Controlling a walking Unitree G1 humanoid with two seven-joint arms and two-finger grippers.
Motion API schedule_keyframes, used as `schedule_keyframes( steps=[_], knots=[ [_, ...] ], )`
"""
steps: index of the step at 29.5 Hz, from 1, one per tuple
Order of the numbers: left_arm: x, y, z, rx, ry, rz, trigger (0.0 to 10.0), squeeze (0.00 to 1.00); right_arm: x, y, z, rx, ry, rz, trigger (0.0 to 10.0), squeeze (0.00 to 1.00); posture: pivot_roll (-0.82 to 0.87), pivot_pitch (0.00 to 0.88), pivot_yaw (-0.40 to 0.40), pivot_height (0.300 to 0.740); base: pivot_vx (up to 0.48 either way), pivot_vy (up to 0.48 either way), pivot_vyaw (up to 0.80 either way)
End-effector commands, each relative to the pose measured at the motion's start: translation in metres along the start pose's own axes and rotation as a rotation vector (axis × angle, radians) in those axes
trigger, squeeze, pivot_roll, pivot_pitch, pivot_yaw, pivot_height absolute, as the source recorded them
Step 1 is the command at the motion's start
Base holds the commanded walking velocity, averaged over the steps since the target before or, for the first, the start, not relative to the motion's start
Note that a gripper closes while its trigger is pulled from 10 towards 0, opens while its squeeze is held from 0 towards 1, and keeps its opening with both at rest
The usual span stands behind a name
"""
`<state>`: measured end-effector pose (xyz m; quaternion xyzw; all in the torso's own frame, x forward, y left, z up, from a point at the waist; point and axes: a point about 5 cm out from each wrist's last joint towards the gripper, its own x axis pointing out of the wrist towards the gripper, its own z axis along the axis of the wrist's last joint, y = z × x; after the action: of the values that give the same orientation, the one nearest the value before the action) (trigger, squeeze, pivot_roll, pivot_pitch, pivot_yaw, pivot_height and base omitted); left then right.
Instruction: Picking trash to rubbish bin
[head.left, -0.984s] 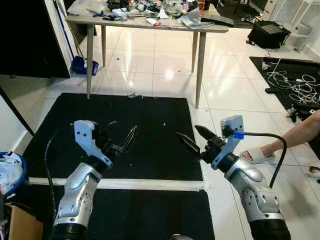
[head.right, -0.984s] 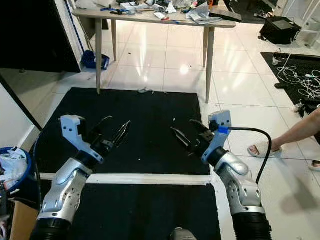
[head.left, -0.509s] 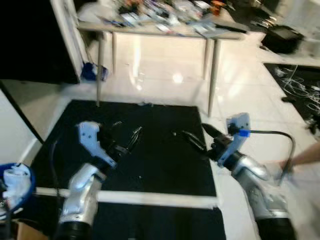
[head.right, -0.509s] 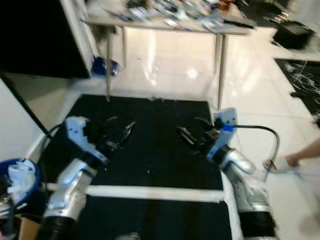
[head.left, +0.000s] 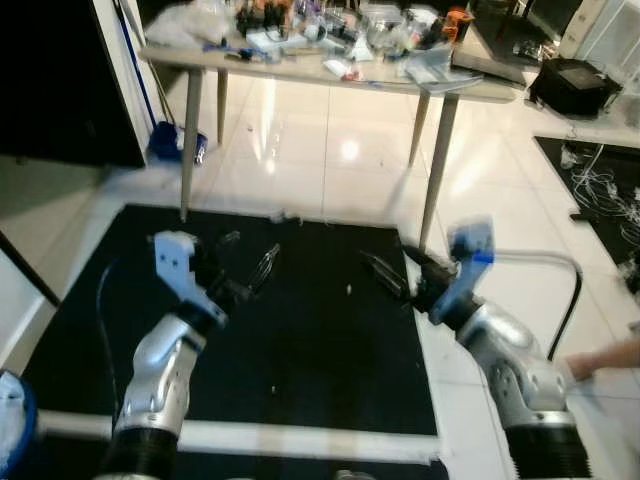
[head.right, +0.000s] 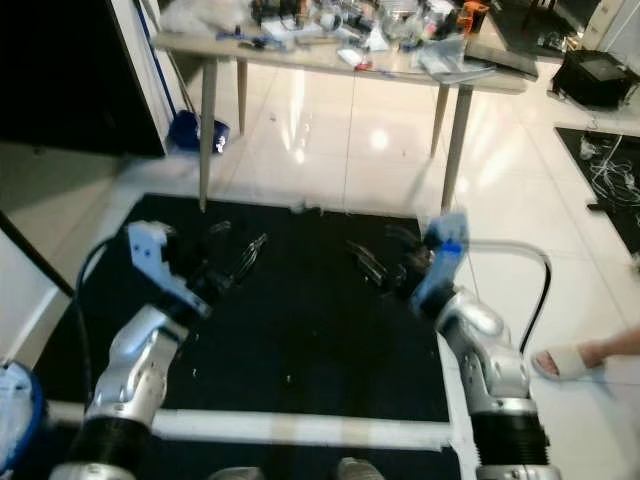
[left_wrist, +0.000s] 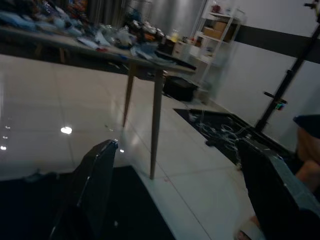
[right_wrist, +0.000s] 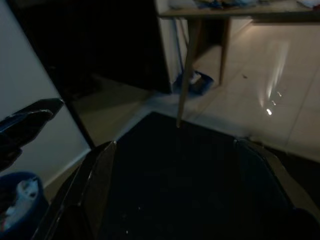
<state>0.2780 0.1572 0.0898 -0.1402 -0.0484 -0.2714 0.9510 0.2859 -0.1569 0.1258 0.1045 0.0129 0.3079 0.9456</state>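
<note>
Black mat (head.left: 300, 300) below | both hands spread: left hand (head.left: 250, 272), right hand (head.left: 392, 272) | cluttered table (head.left: 330, 70) ahead

Two silver arms on show here, each smooth and rounded in brushed metal with a ribbed black cuff at the base, and each ends in a pale blue-white block at the wrist, with a brighter blue patch on the right one. The left gripper (head.left: 250, 272) and the right gripper (head.left: 392, 273) both carry two long, black, tapering fingers (left_wrist: 95, 185), glossy and broad seen up close. A black cable loops out from the left arm, and a thicker one arcs from the right wrist block back to its forearm.
</note>
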Motion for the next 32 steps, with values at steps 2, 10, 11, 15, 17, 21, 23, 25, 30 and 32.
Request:
schedule_keyframes(
  steps=[2,10,11,15,17,21,23,25,30,32],
  knots=[
    [0.001,0.000,0.000,0.017,0.007,-0.017,10.0,0.00,-0.004,-0.004,-0.001,0.009,0.012,-0.018,10.0,0.00,0.02,0.000,-0.005,0.740,0.480,0.000,-0.80],
    [0.003,-0.001,0.003,0.028,-0.007,-0.034,10.0,0.00,-0.004,-0.005,0.001,-0.001,0.009,-0.020,10.0,0.00,0.01,0.000,-0.007,0.740,0.480,0.000,-0.06],
    [0.003,-0.001,0.003,0.028,-0.007,-0.034,10.0,0.00,-0.004,-0.005,0.001,-0.001,0.009,-0.020,10.0,0.00,0.01,0.000,-0.007,0.740,0.480,0.000,0.00],
    [0.004,-0.003,0.005,0.034,-0.015,-0.045,10.0,0.00,-0.004,-0.005,0.001,-0.001,0.010,-0.022,10.0,0.00,0.02,0.000,-0.006,0.740,0.480,0.000,0.00],
    [0.005,-0.005,0.007,0.038,-0.018,-0.057,10.0,0.00,-0.004,-0.005,0.001,0.001,0.010,-0.022,10.0,0.00,0.02,0.000,-0.006,0.740,0.480,0.000,0.00],
    [0.006,-0.007,0.008,0.040,-0.020,-0.066,10.0,0.00,-0.004,-0.005,0.001,0.002,0.011,-0.023,10.0,0.00,0.02,0.000,-0.006,0.740,0.480,0.000,0.00],
    [0.007,-0.008,0.009,0.043,-0.025,-0.077,10.0,0.00,-0.004,-0.005,0.000,-0.001,0.018,-0.022,10.0,0.00,0.02,0.000,-0.006,0.740,0.480,0.000,0.00],
    [0.008,-0.008,0.010,0.045,-0.027,-0.080,10.0,0.00,-0.003,-0.004,0.000,-0.001,0.022,-0.020,10.0,0.00,0.02,0.000,-0.006,0.740,0.480,0.000,-0.39],
    [0.009,-0.009,0.011,0.046,-0.030,-0.086,10.0,0.00,-0.003,-0.004,0.000,0.001,0.027,-0.017,10.0,0.00,0.02,0.000,-0.006,0.740,0.480,0.000,-0.78],
    [0.009,-0.009,0.011,0.045,-0.030,-0.087,10.0,0.00,-0.002,-0.004,0.000,-0.001,0.025,-0.017,10.0,0.00,0.02,0.000,-0.006,0.740,0.480,0.000,-0.78]
  ],
)
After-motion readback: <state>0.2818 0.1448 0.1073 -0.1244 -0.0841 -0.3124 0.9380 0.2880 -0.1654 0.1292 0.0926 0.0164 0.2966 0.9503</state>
